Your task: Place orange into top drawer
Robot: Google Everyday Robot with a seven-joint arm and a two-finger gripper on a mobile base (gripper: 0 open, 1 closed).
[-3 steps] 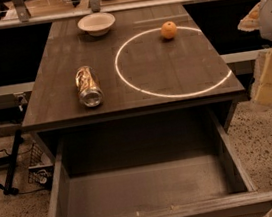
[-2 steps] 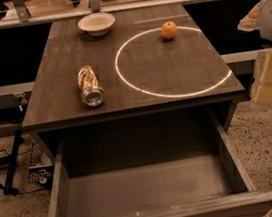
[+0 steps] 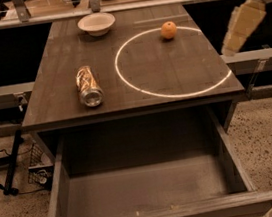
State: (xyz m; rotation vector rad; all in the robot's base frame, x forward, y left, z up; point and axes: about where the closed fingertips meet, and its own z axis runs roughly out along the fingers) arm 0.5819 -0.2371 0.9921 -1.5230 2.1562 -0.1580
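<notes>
Moved level: end effector (image 3: 242, 29) off table's (image 3: 171, 75) right edge, opening cannot tell | orange (image 3: 168, 29) near far edge | top drawer (image 3: 151, 215) open

orange (image 3: 168, 29) on table (image 3: 170, 67) at 1 o'clock, sitting on far arc of white ring (image 3: 117, 69) | top drawer (image 3: 147, 189) pulled open at 6 o'clock | crushed gold can (image 3: 88, 85) on its side at 9 o'clock, just outside ring | white bowl (image 3: 96, 23) at 11 o'clock | gripper (image 3: 242, 27) beyond table's right edge, at orange's 3 o'clock, well apart
</notes>
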